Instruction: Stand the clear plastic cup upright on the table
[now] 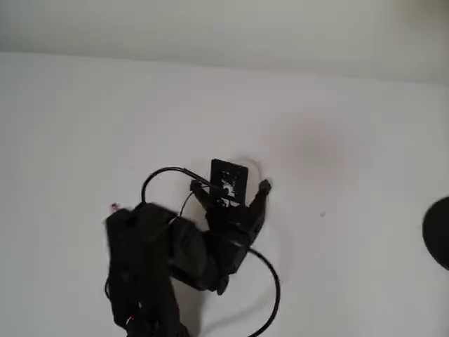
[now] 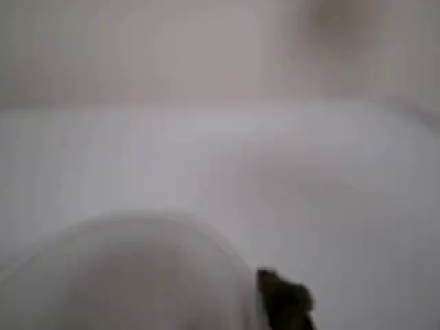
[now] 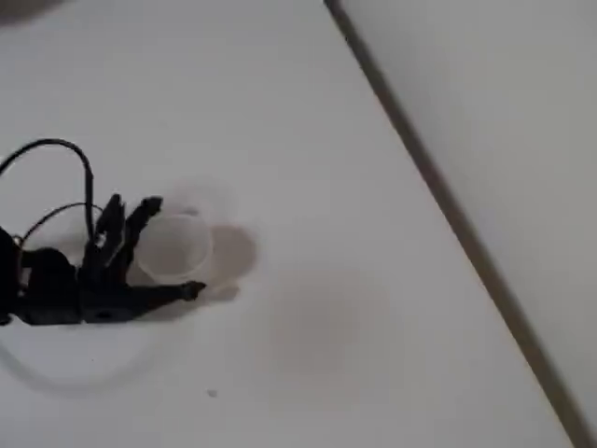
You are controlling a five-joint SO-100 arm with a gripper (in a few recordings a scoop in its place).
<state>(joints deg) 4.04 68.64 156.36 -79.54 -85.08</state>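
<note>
The clear plastic cup (image 3: 177, 250) shows as a faint whitish ring on the white table (image 3: 308, 140), casting a soft shadow to its right. It seems to stand with its round opening facing up. My black gripper (image 3: 173, 248) lies low over the table with its jaws spread wide, one finger on each side of the cup. I cannot tell whether they touch it. From overhead, the gripper (image 1: 247, 181) points up and right, and the cup (image 1: 247, 170) is barely visible between the fingers. In the wrist view the cup (image 2: 130, 275) is a blurred pale dome beside one dark fingertip (image 2: 285, 302).
A dark round object (image 1: 439, 232) sits at the right edge of the overhead view. The pale grey wall (image 1: 210, 21) runs along the table's far side. Black cables (image 1: 270, 288) loop around the arm. A faint grey smudge (image 1: 316, 147) marks the tabletop.
</note>
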